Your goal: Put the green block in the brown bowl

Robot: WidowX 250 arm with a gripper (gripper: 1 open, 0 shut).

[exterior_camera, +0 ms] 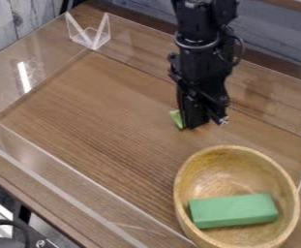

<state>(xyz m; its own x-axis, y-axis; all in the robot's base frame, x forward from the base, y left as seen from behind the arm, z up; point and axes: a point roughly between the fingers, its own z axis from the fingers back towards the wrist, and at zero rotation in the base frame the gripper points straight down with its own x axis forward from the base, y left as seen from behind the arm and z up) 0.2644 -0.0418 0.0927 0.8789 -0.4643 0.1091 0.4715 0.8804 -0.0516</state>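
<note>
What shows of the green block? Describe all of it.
The green block is a flat, long rectangular piece of plain matte green with slightly rounded corners. It lies flat inside the wooden bowl, on the bowl's floor toward its near side, its long side running roughly left to right with a slight tilt. Only the bowl touches it; the claw hangs apart, up and to the left.

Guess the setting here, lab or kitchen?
Likely a lab test bench: a wood-grain table fenced by clear plastic walls, one robot arm, and a toy-like green block in a wooden bowl.
</note>
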